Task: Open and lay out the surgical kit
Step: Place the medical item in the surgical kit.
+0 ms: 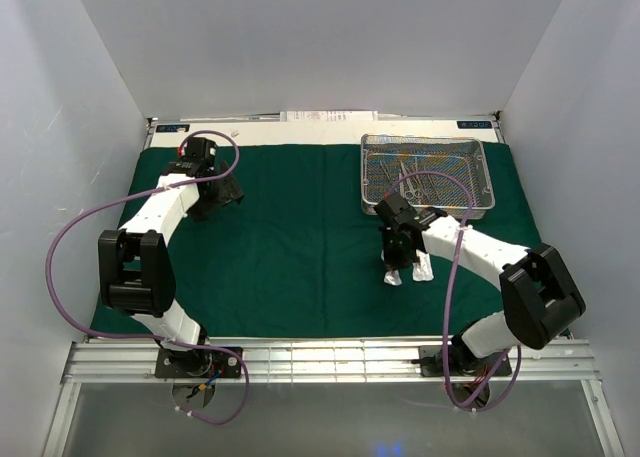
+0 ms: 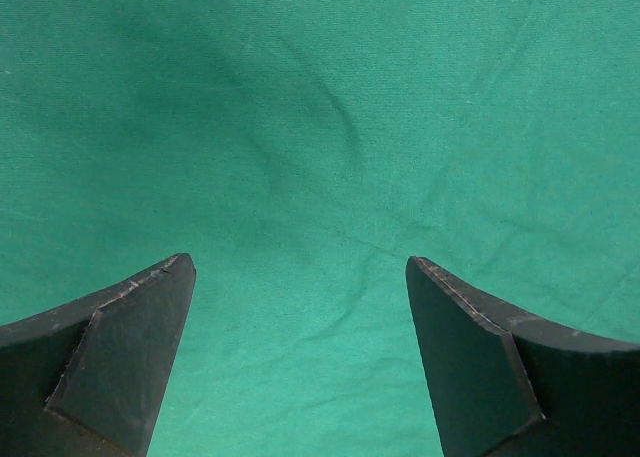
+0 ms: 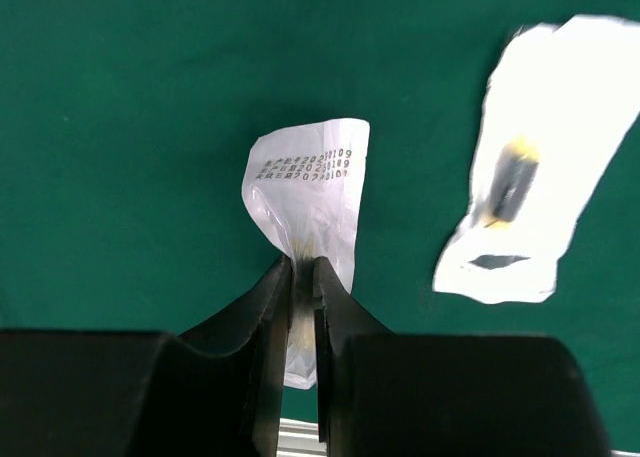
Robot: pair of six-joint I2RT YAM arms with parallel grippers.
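Observation:
The dark green drape (image 1: 300,247) lies spread flat over the table. The silver wire-mesh tray (image 1: 372,189) sits on its far right part, with slim scissors and forceps (image 1: 415,180) inside. My right gripper (image 3: 303,267) is shut on a small clear packet (image 3: 315,177) with printed numbers, held just above the drape; it also shows in the top view (image 1: 392,275). A second packet (image 3: 530,192) lies flat on the drape to its right, also in the top view (image 1: 423,268). My left gripper (image 2: 300,267) is open and empty over bare drape (image 2: 320,127) at the far left (image 1: 215,192).
White walls close in the table on three sides. A white strip and papers (image 1: 330,117) lie beyond the drape's far edge. A metal rail (image 1: 330,357) runs along the near edge by the arm bases.

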